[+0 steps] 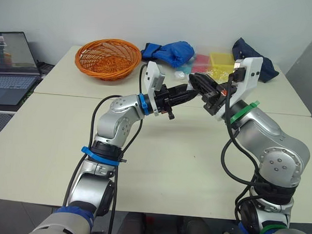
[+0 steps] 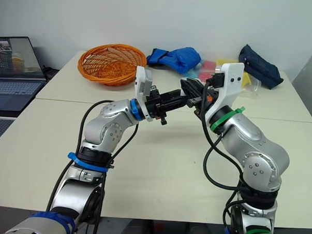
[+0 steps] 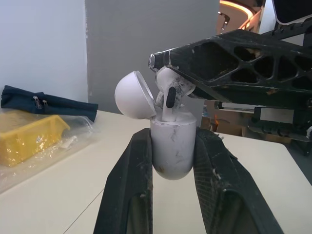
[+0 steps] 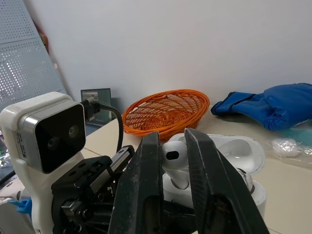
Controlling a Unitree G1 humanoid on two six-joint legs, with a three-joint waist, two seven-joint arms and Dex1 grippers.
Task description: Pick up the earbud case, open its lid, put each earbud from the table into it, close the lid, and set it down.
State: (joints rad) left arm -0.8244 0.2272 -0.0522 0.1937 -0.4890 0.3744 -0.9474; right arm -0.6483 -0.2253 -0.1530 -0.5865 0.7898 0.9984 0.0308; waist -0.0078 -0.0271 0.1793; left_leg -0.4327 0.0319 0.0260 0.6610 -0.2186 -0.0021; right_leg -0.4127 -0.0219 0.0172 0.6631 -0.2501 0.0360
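Step in hand: seating an earbud. Above the counter [image 1: 169, 164], both arms are raised, tips meeting. The left end effector [image 3: 171, 139] clamps the case [image 3: 170, 158] upright, lid [image 3: 132, 95] hinged open. The right end effector [image 4: 171, 141] pinches the earbud [image 4: 174, 153], stem at the case mouth. Next: press straight down, then release.

Bare near table [image 1: 185, 165]; basket [image 1: 107, 58] at back

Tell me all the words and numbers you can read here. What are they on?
No text here can be read.
The laptop screen: something shows, but too small to read.
The case and the earbud: plain white, no markings seen.
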